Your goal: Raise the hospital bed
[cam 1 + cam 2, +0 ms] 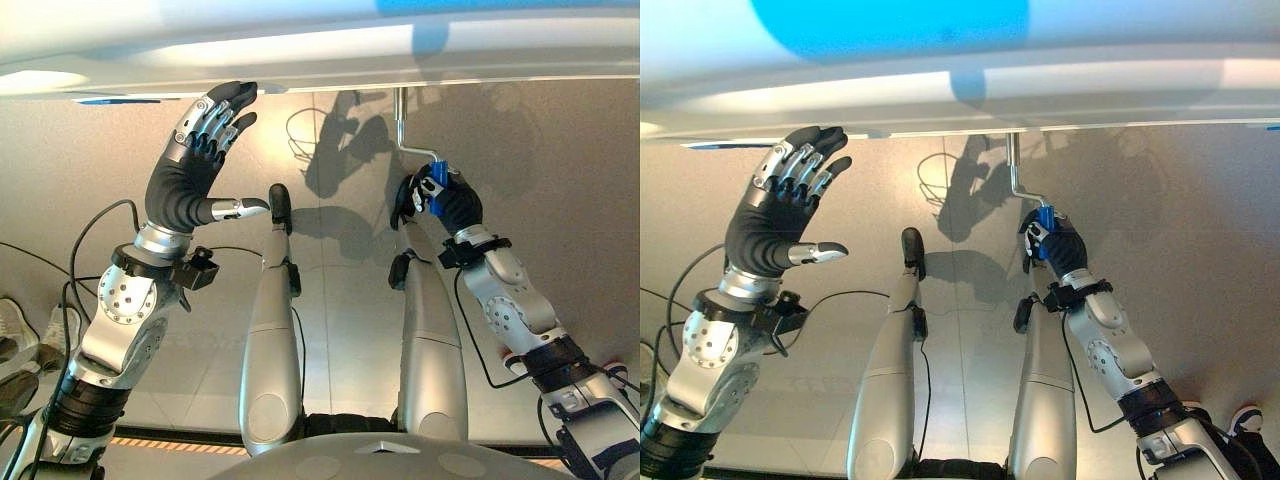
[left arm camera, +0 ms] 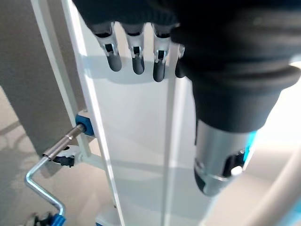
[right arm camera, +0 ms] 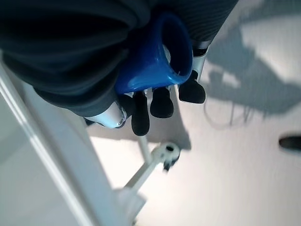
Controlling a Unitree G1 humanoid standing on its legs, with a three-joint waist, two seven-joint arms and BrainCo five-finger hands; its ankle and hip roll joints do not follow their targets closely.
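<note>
The white footboard of the hospital bed (image 1: 300, 50) runs across the far side of the eye views. A bent metal crank (image 1: 402, 128) hangs down from under it and ends in a blue handle (image 1: 438, 187). My right hand (image 1: 452, 203) is shut on that blue handle (image 3: 155, 61), fingers curled round it. My left hand (image 1: 195, 160) is raised at the left with fingers straight and thumb out, holding nothing, just below the footboard edge. The crank (image 2: 44, 162) and the white bed frame (image 2: 136, 141) also appear past my left fingers (image 2: 136, 59).
Pale floor (image 1: 560, 150) lies under the bed. A person's shoe (image 1: 12, 330) shows at the far left edge, and another shoe (image 1: 1243, 418) at the lower right.
</note>
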